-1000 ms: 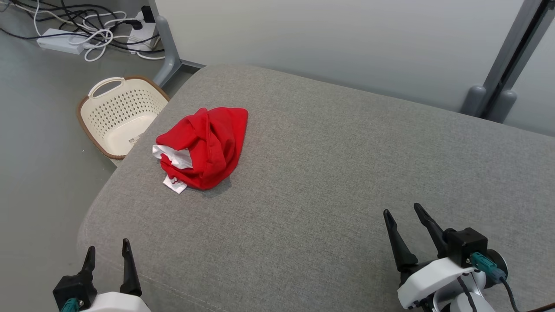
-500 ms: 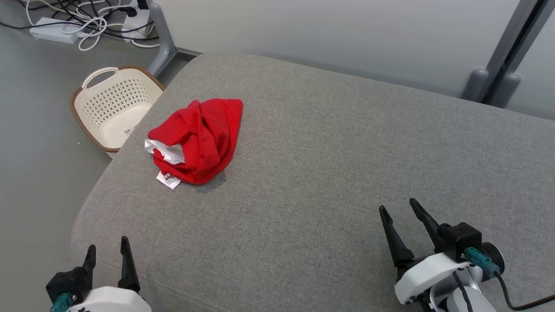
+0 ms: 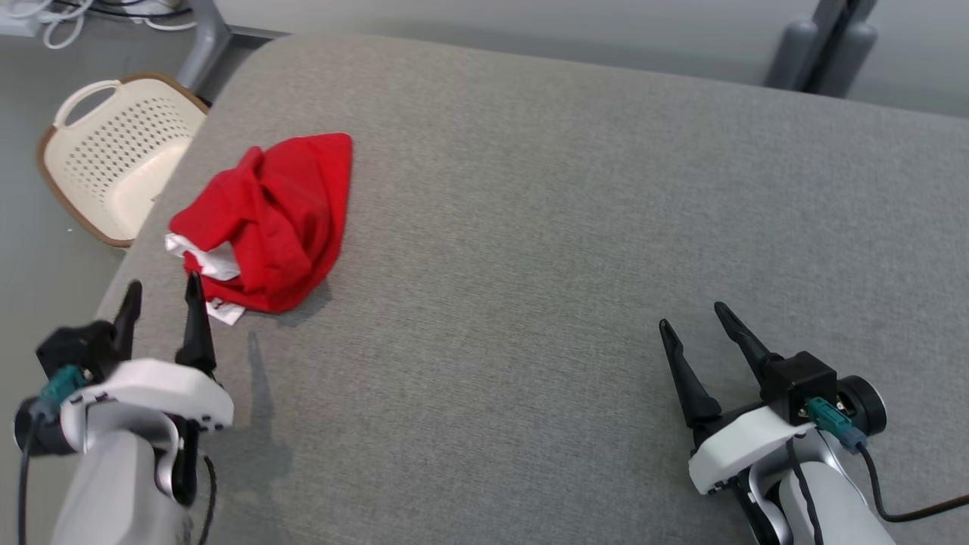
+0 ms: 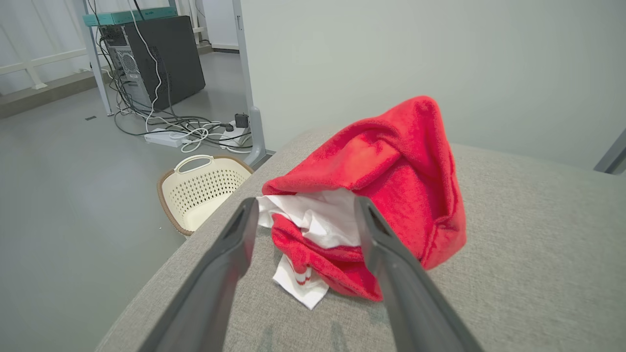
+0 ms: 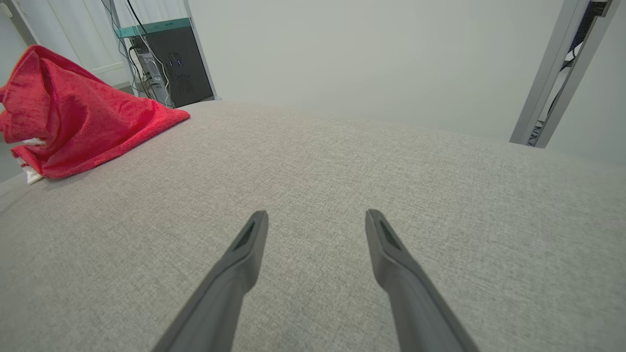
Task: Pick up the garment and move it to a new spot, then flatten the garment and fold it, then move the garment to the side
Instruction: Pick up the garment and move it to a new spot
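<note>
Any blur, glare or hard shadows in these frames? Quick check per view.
Head view: even, soft light, no glare; the left gripper throws a faint shadow on the grey cushion, the red garment a thin one at its near edge. Left wrist view: garment sharp, near fingers slightly soft. Right wrist view: cushion weave crisp, no glare.

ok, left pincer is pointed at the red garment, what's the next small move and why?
Probably ease the left pincer forward and down until it straddles the near edge of the crumpled red garment. Its jaws stand open, short of the cloth, and the left wrist view frames the white fabric between them. The right pincer is open, far off over the grey cushion.
</note>
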Available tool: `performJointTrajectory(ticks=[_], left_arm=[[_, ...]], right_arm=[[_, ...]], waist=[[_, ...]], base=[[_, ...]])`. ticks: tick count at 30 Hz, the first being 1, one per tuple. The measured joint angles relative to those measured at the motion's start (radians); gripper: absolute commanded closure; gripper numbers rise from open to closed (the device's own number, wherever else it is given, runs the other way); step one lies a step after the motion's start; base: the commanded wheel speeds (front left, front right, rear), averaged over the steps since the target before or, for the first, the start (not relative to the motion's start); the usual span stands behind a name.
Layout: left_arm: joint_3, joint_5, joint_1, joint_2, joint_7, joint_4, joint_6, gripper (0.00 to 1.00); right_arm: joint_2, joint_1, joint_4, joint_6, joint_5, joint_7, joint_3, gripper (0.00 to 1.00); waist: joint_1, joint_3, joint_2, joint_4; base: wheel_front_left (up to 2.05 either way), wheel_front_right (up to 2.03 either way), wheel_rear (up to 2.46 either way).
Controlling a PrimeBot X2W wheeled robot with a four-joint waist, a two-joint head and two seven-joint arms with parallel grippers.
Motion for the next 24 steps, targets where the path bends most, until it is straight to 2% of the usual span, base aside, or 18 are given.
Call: performJointTrajectory(ticks=[11,17,22,23,24], left_arm=[[-0.035,0.011,-0.27,0.086,0.005,0.291,-0.037,0.0],[-0.064,0.003,-0.382,0.133,0.112,0.474,-0.042,0.0],[-0.073,-0.01,-0.434,0.15,0.174,0.56,-0.044,0.0],[-0.073,-0.015,-0.442,0.154,0.177,0.567,-0.044,0.13],[-0.075,-0.017,-0.448,0.158,0.185,0.574,-0.044,0.56]], right_arm=[[-0.007,-0.046,-0.021,0.0,-0.03,0.0,-0.007,0.0],[-0.011,-0.076,-0.035,0.0,-0.032,0.0,0.0,0.0],[-0.012,-0.096,-0.051,0.0,-0.032,0.0,0.002,0.0],[-0.012,-0.099,-0.055,0.0,-0.032,0.0,0.0,0.0],[-0.012,-0.101,-0.057,0.0,-0.032,0.0,-0.002,0.0]], waist=[[0.0,0.102,0.0,-0.093],[0.0,0.153,0.0,-0.137],[0.0,0.188,0.0,-0.176],[0.0001,0.193,0.0,-0.183],[0.0,0.198,0.0,-0.189]], base=[[0.0,0.0,0.0],[0.0,0.0,0.0],[0.0,0.0,0.0],[0.0,0.0,0.0],[0.0,0.0,0.0]])
